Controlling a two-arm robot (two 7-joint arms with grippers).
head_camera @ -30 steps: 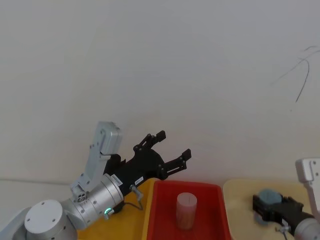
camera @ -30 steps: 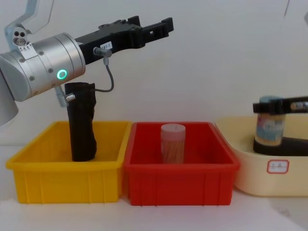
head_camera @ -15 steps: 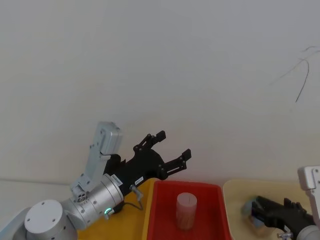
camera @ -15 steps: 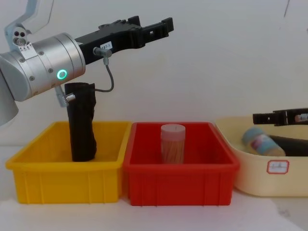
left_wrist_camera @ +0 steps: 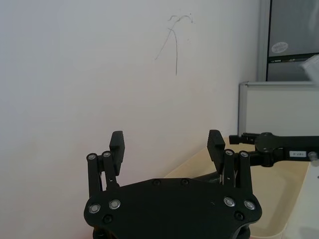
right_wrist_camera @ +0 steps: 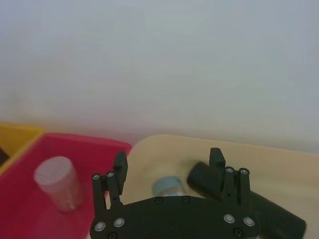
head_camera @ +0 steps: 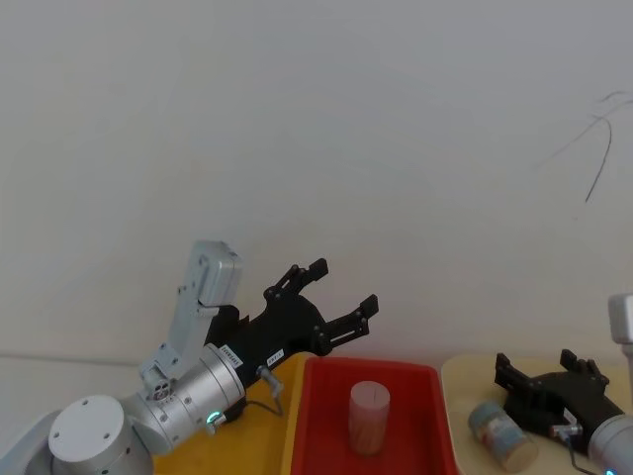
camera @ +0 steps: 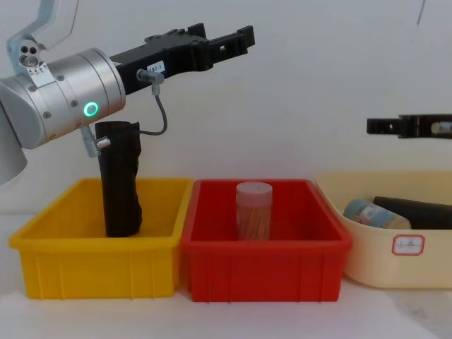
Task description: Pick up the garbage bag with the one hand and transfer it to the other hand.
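black wrinkled plastic garbage bag roll (camera: 120, 180) in a yellow plastic bin (camera: 99, 265); red plastic bin (camera: 265, 261); possibly cream tub (camera: 395, 258).

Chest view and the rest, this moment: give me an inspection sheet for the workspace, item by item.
Surface: white table carrying three bins side by side.
Job's things: garbage bag stands upright in the yellow bin, not gripped.
Clutter: pale jar upright in the red bin; blue-labelled jar on its side beside a black roll in the cream tub.
Grippers: left gripper open, raised above the bins; right gripper open, above the cream tub.
Cables: grey cable looping below the left wrist.
Surroundings: plain white wall with a thin dark mark.
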